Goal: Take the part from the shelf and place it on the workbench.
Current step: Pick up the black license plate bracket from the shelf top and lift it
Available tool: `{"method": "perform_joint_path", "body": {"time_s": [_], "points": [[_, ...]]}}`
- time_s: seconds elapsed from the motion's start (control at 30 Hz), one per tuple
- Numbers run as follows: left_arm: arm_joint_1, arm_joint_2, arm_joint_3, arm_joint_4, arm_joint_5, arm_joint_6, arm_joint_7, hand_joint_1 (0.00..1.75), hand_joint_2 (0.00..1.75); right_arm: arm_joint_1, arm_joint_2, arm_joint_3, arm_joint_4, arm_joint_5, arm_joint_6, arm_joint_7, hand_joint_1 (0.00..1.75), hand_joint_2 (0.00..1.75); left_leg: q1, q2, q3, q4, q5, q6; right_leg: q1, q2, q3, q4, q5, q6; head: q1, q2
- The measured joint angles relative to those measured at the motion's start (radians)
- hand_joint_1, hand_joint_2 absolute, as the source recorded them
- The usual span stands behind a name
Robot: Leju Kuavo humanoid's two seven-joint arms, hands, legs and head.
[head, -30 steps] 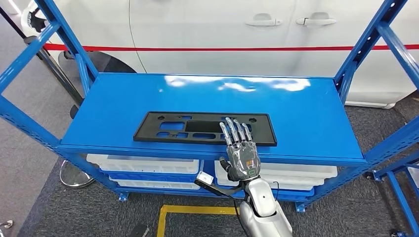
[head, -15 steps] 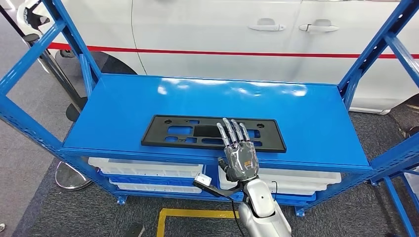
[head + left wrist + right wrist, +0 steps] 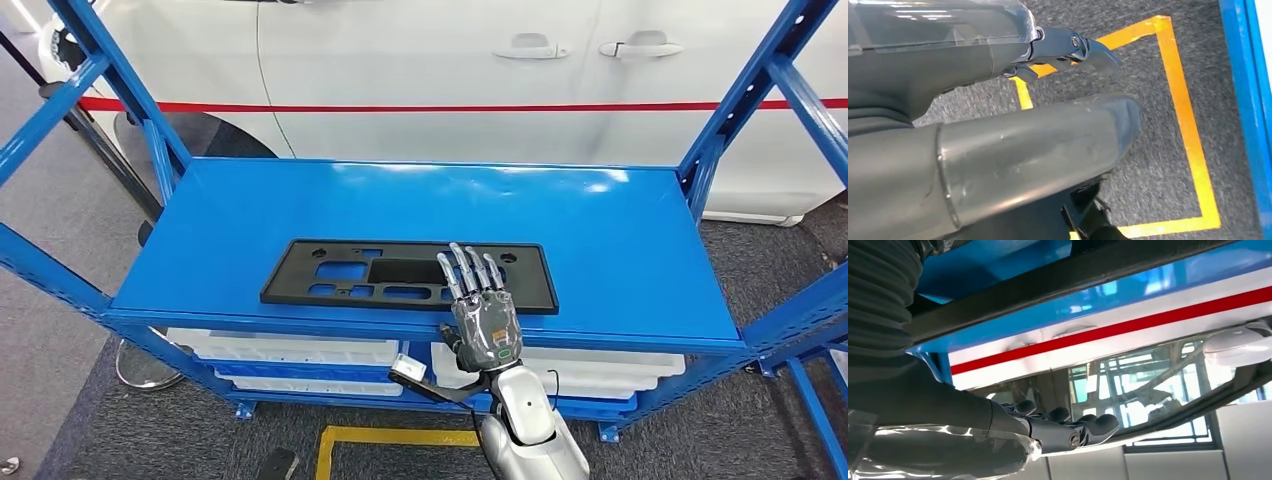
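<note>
The flat black part [image 3: 408,276] lies near the front edge of the blue shelf [image 3: 620,240], a white car [image 3: 450,70] behind it — the right hand [image 3: 480,310] reaches over that edge, fingers [image 3: 468,270] spread flat above the part, holding nothing.

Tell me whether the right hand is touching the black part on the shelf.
Cannot tell. In the head view the right hand has its fingers spread over the black part, hiding any gap or contact; the right wrist view doesn't settle it.
</note>
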Motion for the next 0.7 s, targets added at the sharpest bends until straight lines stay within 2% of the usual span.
{"method": "perform_joint_path", "body": {"time_s": [0.03, 0.07, 0.1, 0.17, 0.2, 0.27, 0.37, 0.4, 0.47, 0.53, 0.57, 0.6, 0.63, 0.67, 0.7], "points": [[0.001, 0.0, 0.0, 0.0, -0.001, -0.001, -0.002, 0.0, 0.0, 0.001, 0.0, 0.002, 0.001, 0.001, 0.0, 0.001, 0.0, 1.75, 0.0, 0.0, -0.031, 0.058, -0.017, -0.002, 0.002, 0.0, 0.0, 0.0, -0.001, -0.002, 0.0, 0.0], [0.003, 0.0, 0.001, 0.0, -0.002, -0.001, -0.004, 0.0, 0.0, 0.001, -0.001, 0.003, 0.003, 0.001, 0.0, 0.003, 0.0, 1.75, 0.0, 0.0, -0.047, 0.083, -0.015, -0.001, 0.003, 0.001, 0.001, 0.0, -0.002, -0.002, 0.0, 0.0], [0.003, 0.0, 0.001, 0.0, -0.004, -0.002, -0.007, 0.0, 0.0, 0.001, -0.002, 0.005, 0.004, 0.001, 0.0, 0.005, 0.0, 1.75, 0.0, 0.0, -0.044, 0.068, 0.007, 0.001, 0.004, 0.002, 0.003, 0.0, -0.003, -0.003, 0.0, 0.0], [0.003, 0.0, 0.001, 0.0, -0.011, -0.005, -0.014, 0.0, 0.0, 0.001, -0.002, 0.011, 0.004, 0.001, 0.0, 0.01, 0.0, 1.75, -0.003, 0.0, 0.01, -0.056, 0.08, 0.013, 0.006, 0.004, 0.008, 0.0, -0.007, -0.002, 0.0, 0.0], [0.002, 0.002, 0.001, 0.0, -0.015, -0.007, -0.018, 0.0, 0.0, 0.001, -0.002, 0.014, 0.004, 0.0, 0.0, 0.012, 0.0, 1.75, -0.006, 0.001, 0.041, -0.124, 0.103, 0.022, 0.008, 0.004, 0.011, 0.0, -0.01, 0.001, 0.0, 0.0], [0.0, 0.004, 0.001, 0.0, -0.021, -0.009, -0.023, 0.0, 0.0, 0.0, -0.003, 0.018, 0.004, -0.003, 0.0, 0.016, 0.0, 1.75, -0.014, 0.002, 0.074, -0.2, 0.113, 0.038, 0.008, 0.003, 0.016, -0.001, -0.011, 0.012, 0.0, 0.0], [0.002, 0.005, 0.001, 0.0, -0.025, -0.01, -0.027, 0.0, 0.0, 0.0, -0.004, 0.022, 0.004, -0.007, 0.0, 0.017, 0.0, 1.75, -0.014, 0.0, 0.094, -0.223, 0.112, 0.056, 0.007, 0.0, 0.02, 0.013, -0.001, 0.032, 0.001, 0.0], [0.002, 0.005, 0.001, 0.0, -0.025, -0.01, -0.028, 0.0, 0.0, -0.001, -0.004, 0.023, 0.003, -0.008, 0.0, 0.017, 0.0, 1.75, -0.012, 0.0, 0.103, -0.228, 0.114, 0.061, 0.007, 0.0, 0.013, 0.03, -0.009, 0.037, 0.001, 0.0], [0.003, 0.005, 0.001, 0.0, -0.025, -0.01, -0.029, 0.0, 0.0, -0.002, -0.006, 0.024, 0.002, -0.009, 0.0, 0.017, 0.0, 1.75, -0.008, 0.001, 0.117, -0.232, 0.115, 0.067, 0.005, 0.0, -0.03, 0.114, -0.057, 0.045, 0.002, 0.0], [0.003, 0.005, 0.001, 0.0, -0.025, -0.01, -0.029, 0.0, 0.0, 0.001, -0.009, 0.024, 0.002, -0.01, 0.0, 0.017, 0.0, 1.75, -0.008, 0.001, 0.122, -0.231, 0.111, 0.069, 0.002, 0.0, -0.102, 0.228, -0.104, 0.05, 0.002, 0.0], [0.004, 0.005, 0.001, 0.0, -0.025, -0.01, -0.028, 0.0, 0.0, 0.004, -0.011, 0.024, 0.002, -0.01, 0.0, 0.017, 0.0, 1.75, -0.008, 0.001, 0.126, -0.23, 0.108, 0.068, -0.001, 0.0, -0.127, 0.259, -0.107, 0.053, 0.002, 0.0], [0.005, 0.004, 0.001, 0.0, -0.023, -0.01, -0.028, 0.0, 0.0, 0.005, -0.012, 0.024, 0.002, -0.01, 0.0, 0.017, 0.0, 1.75, -0.007, 0.0, 0.132, -0.229, 0.103, 0.065, -0.003, 0.0, -0.137, 0.255, -0.091, 0.055, 0.002, 0.0], [0.006, 0.004, 0.001, 0.0, -0.022, -0.01, -0.027, 0.0, 0.0, 0.006, -0.014, 0.024, 0.002, -0.01, 0.0, 0.017, 0.0, 1.75, -0.006, -0.001, 0.14, -0.229, 0.097, 0.062, -0.006, -0.001, -0.127, 0.214, -0.056, 0.057, 0.002, 0.0], [0.006, 0.004, 0.001, 0.0, -0.02, -0.01, -0.026, 0.0, 0.0, 0.006, -0.015, 0.024, 0.002, -0.01, 0.0, 0.017, 0.0, 1.75, -0.004, -0.002, 0.149, -0.228, 0.088, 0.057, -0.009, -0.001, -0.104, 0.145, -0.008, 0.059, 0.002, 0.0], [0.006, 0.003, 0.001, 0.0, -0.018, -0.01, -0.026, 0.0, 0.0, 0.006, -0.016, 0.024, 0.002, -0.01, 0.0, 0.017, 0.0, 1.75, -0.004, -0.003, 0.157, -0.226, 0.08, 0.051, -0.009, -0.001, -0.082, 0.082, 0.022, 0.058, 0.002, 0.0]]}}
